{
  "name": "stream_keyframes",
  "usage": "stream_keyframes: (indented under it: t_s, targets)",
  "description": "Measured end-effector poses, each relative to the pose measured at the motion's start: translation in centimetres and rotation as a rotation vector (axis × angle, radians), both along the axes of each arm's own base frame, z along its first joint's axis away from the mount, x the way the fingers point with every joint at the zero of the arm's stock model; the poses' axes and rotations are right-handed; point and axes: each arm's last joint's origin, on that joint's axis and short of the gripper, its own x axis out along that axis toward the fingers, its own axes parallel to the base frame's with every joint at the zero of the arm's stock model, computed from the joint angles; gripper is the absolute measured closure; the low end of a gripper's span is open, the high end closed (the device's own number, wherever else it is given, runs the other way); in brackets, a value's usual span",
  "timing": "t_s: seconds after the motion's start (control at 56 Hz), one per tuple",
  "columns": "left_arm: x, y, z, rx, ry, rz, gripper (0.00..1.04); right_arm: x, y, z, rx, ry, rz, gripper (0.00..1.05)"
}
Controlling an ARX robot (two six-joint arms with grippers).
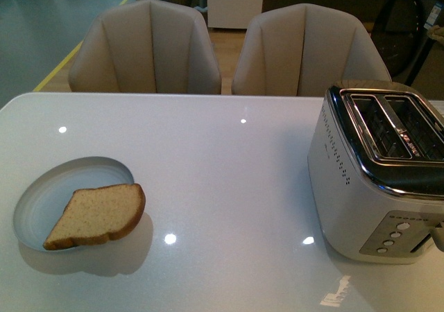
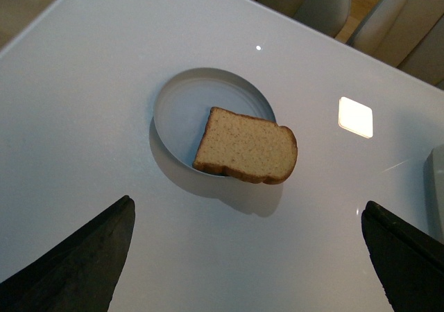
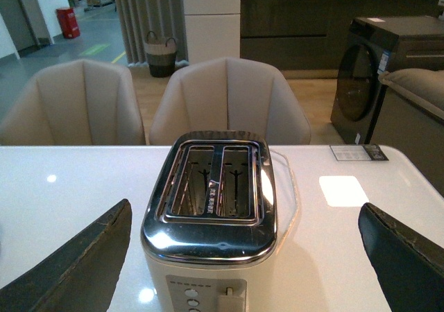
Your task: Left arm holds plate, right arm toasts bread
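— What carries it all?
— A glossy white counter (image 1: 222,159), with two beige chairs (image 1: 146,48) pushed up to its far edge.
— And the biggest thing on it?
— A cream toaster (image 1: 378,173) with a chrome top and two slots. It stands on the robot's right, with its buttons on the face toward the robot.
— The tools?
— Neither shows in the front view. In its own wrist view the right tool (image 3: 244,208) is spread wide open and holds nothing, and the toaster stands just ahead of it, slots facing up. The left tool (image 2: 248,208) is spread just as wide and also holds nothing.
— Where is the plate?
— The plate (image 1: 41,194) sits on the counter on the robot's left, well apart from the toaster.
— And the bread?
— The bread (image 1: 97,215) lies flat on the plate, its rounded end hanging over the rim on the toaster's side. In the left wrist view it lies out ahead of the left tool, apart from it and untouched.
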Motion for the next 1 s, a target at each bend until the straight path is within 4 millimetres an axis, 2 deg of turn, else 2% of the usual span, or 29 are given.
stream_keyframes:
  t_s: [0.036, 0.179, 0.232, 0.286, 0.447, 0.554, 0.697, 1.001]
  targets:
    - [0.6, 0.2, 0.0, -0.013, -0.002, 0.002, 0.07, 0.0, 0.0, 0.0, 0.0, 0.0, 0.0, 0.09]
    - [6.1, 1.5, -0.8, -0.001, 0.009, 0.044, 0.07, 0.0, 0.0, 0.0, 0.0, 0.0, 0.0, 0.09]
    - [8.9, 2.1, -1.6, 0.013, 0.03, 0.068, 0.07, 0.0, 0.0, 0.0, 0.0, 0.0, 0.0, 0.09]
    - [10.9, 2.4, -2.4, 0.018, 0.057, 0.082, 0.07, 0.0, 0.0, 0.0, 0.0, 0.0, 0.0, 0.09]
    - [16.0, 3.4, -5.5, 0.0, 0.145, 0.11, 0.07, 0.0, 0.0, 0.0, 0.0, 0.0, 0.0, 0.09]
    - [18.0, 4.0, -7.8, -0.004, 0.2, 0.119, 0.07, 0.0, 0.0, 0.0, 0.0, 0.0, 0.0, 0.09]
    - [19.8, 4.9, -10.4, -0.007, 0.239, 0.126, 0.07, 0.0, 0.0, 0.0, 0.0, 0.0, 0.0, 0.09]
    - [22.1, 6.4, -14.8, -0.007, 0.317, 0.144, 0.07, 0.0, 0.0, 0.0, 0.0, 0.0, 0.0, 0.09]
